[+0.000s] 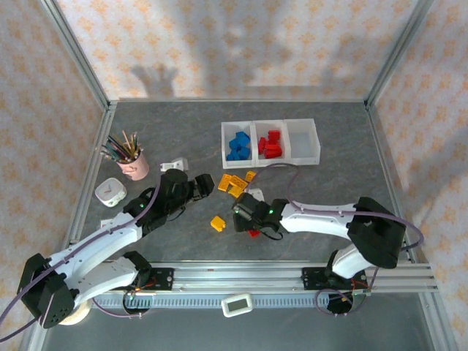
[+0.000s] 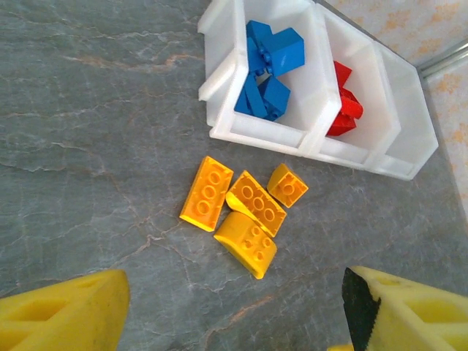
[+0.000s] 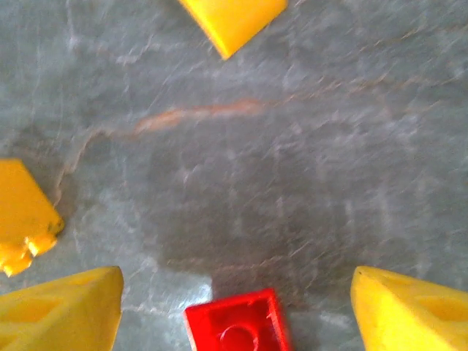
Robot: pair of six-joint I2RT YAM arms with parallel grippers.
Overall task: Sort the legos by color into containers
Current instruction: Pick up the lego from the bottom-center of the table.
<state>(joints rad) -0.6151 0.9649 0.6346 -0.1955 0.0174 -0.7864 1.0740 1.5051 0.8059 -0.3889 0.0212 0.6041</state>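
Right gripper [image 3: 238, 276]: hangs wide open low over the table [image 3: 292, 183], straddles the loose red lego [image 3: 238, 325] lying midway between its fingers, back toward the palm, and sits far nearer it than the equally open left gripper [image 2: 234, 314].

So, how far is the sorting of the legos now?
Blue bricks lie in the left compartment, red bricks in the middle one. Nothing is gripped: the open right gripper hovers over one loose red brick, the open left gripper near four yellow bricks. Remaining: these, another yellow brick; the right compartment is empty.
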